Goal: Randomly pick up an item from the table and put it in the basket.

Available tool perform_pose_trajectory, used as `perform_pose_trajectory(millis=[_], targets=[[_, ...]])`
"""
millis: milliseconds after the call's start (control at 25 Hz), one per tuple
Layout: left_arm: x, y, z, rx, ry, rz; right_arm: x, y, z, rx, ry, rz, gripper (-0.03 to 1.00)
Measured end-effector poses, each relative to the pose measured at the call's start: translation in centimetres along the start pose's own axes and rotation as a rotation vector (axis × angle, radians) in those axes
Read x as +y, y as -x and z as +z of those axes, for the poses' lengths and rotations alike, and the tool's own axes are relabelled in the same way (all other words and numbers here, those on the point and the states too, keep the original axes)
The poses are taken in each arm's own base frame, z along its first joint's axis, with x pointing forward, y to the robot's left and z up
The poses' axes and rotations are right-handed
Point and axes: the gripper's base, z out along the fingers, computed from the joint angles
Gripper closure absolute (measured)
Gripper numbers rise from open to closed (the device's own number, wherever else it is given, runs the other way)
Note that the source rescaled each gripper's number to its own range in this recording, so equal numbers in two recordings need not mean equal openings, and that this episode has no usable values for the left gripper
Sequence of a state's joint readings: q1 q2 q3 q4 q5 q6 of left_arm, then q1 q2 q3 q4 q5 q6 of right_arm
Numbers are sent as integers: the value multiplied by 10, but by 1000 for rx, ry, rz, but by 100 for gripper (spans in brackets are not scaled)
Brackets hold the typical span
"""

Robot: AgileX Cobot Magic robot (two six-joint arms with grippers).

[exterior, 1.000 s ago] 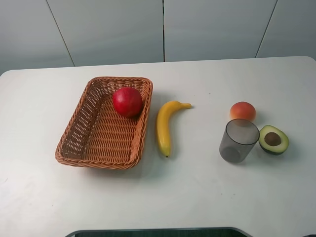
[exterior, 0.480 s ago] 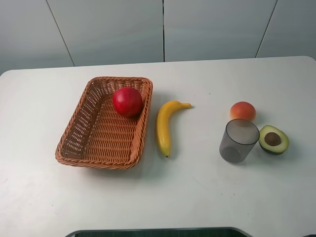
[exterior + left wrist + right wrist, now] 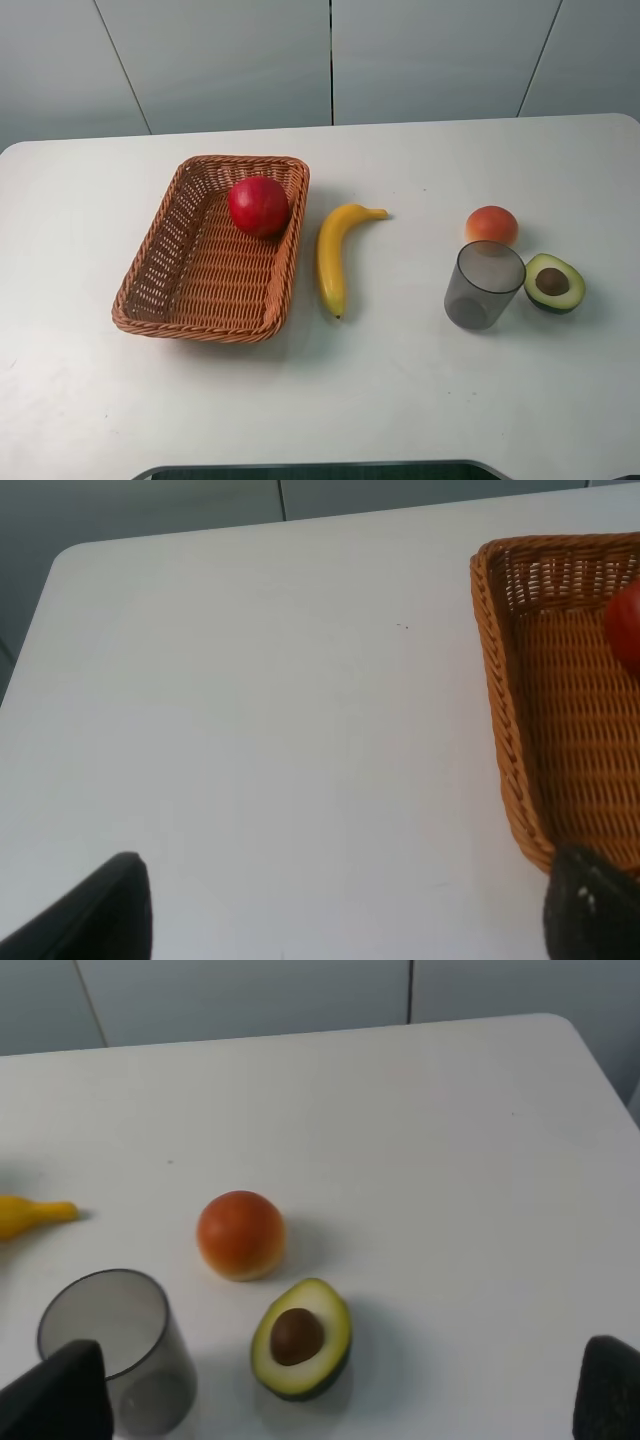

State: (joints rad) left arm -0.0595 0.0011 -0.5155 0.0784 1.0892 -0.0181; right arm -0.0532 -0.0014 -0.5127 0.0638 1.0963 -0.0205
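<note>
The glossy red apple (image 3: pixel 259 205) sat inside the orange-brown woven wicker basket (image 3: pixel 190 290), at its one o'clock corner. Both grippers stood wide apart, empty, clear of the white table (image 3: pixel 400 380); staying withdrawn seemed best.

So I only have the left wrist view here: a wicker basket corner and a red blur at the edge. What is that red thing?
Observer: A round glossy red apple, lying inside the orange-brown woven wicker basket, at its far end.
Operator: Anything beside the basket?
Observer: A yellow banana lies on the white table, apart from the basket.
Operator: Anything else out there?
Observer: An orange-pink round fruit, a grey translucent cup and a halved avocado.
</note>
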Motion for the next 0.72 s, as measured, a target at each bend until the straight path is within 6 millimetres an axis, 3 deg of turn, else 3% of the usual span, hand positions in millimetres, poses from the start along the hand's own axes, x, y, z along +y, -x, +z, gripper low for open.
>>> perform_pose_trajectory(millis=[720], targets=[[0, 0, 0, 0, 0, -2, 0, 0, 0, 1, 37, -20, -3]])
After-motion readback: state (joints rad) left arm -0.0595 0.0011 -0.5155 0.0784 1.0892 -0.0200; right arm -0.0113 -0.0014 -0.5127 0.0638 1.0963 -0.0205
